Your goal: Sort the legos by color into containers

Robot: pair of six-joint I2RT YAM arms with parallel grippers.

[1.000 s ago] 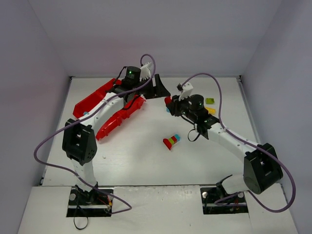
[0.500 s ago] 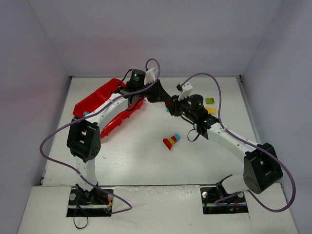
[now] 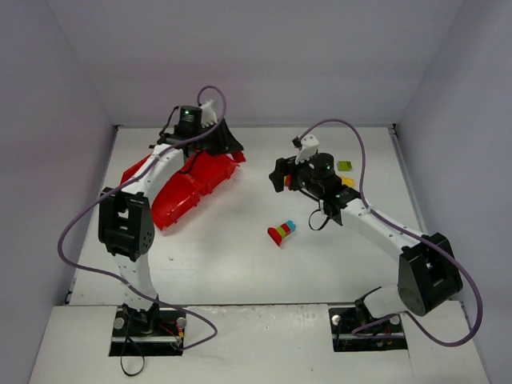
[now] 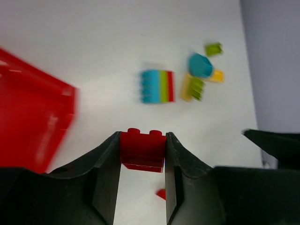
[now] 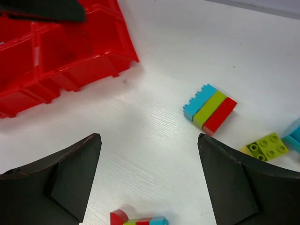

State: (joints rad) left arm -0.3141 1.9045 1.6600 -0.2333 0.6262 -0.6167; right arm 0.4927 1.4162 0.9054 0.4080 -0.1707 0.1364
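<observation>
In the left wrist view a red lego brick [image 4: 142,149] sits pinched between my left gripper [image 4: 142,140]'s two fingers, studs pointing away. From above, that left gripper [image 3: 226,147] hangs over the right end of the red container tray [image 3: 172,200]. My right gripper [image 3: 278,174] stands open and empty over the table's middle; its wrist view [image 5: 149,140] shows bare table between the jaws. A blue-lime-red stack [image 5: 209,108] lies just beyond its right finger. A second small multicolour stack [image 3: 281,232] lies nearer the arm bases.
Loose lime [image 3: 345,166] and yellow [image 3: 346,182] bricks lie at the back right, beside the right arm. A teal piece [image 4: 200,64] lies with them. The tray's divided compartments [image 5: 61,51] fill the right wrist view's upper left. Grey walls enclose the table.
The red brick passed from my right gripper to my left. The right jaws opened, and the left arm swung back left over the tray with the brick.
</observation>
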